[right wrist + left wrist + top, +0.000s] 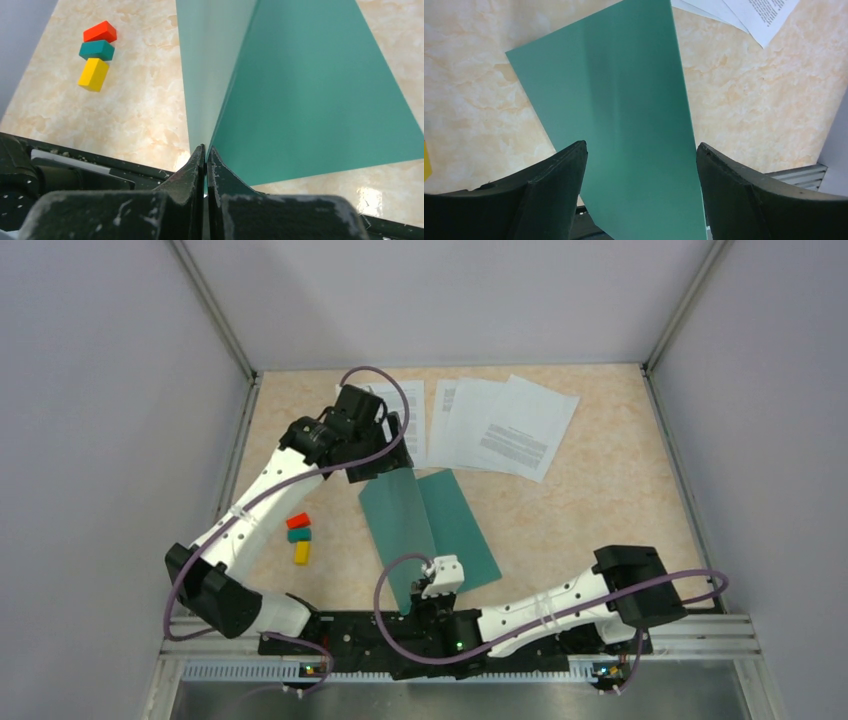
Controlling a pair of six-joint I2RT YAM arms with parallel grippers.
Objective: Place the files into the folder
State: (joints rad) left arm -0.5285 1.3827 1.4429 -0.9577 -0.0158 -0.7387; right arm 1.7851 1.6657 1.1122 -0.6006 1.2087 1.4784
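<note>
Folder (440,525) looked like thin, light card, floppy and a bit slick, so pinching an edge seemed the way to go. Its cover stood up right ahead of the right gripper (206,150), which was clamped on the near edge. Over the far end the left gripper (641,147) hung spread wide, gripping nothing, and the files (505,425) lay flat just past it.

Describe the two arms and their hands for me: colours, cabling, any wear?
Both arms look alike: the left arm and right arm have white link shells with black joint housings. A purple cable loops along each. The left hand has broad, curved matte black fingers. The right hand has the same black fingers, flecked with pale scuffs. No printed markings show.
</note>
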